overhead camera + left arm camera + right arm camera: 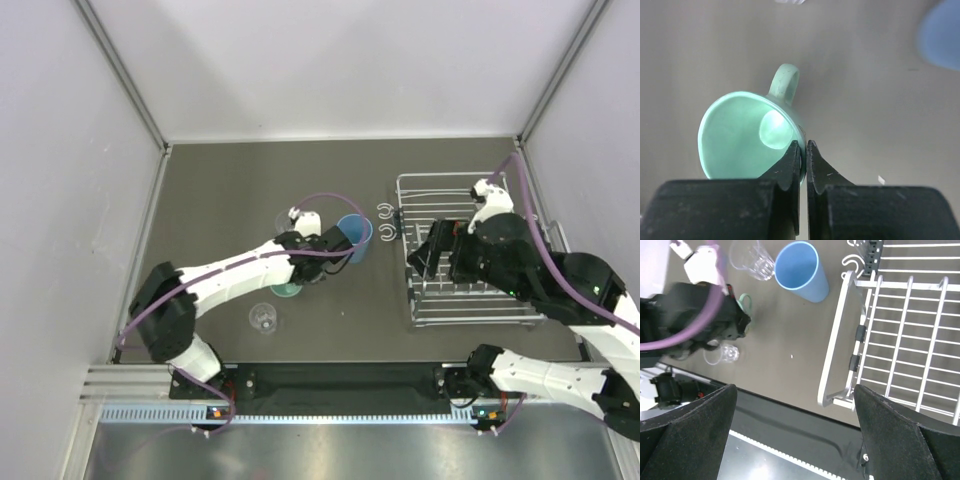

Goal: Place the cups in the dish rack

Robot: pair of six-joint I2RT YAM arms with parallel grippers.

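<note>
White walls (60, 150) on aluminium posts box in a dark grey surface (220, 190). Close to the right wall sits the dish rack (440, 180), its two curled hooks (385, 210) facing left toward the blue tumbler (355, 238), with a bare strip of surface between them. The right tool (795, 387) hovers spread wide over the rack's near-left corner. At mid-surface the left tool (803, 145) pinches the rim wall of the teal-green mug (740, 135), one finger inside and one outside. Whether the mug is lifted or resting, I cannot tell. A clear tumbler (284, 220) stands just behind that arm, and a smaller clear tumbler (262, 318) stands nearer the front edge.
</note>
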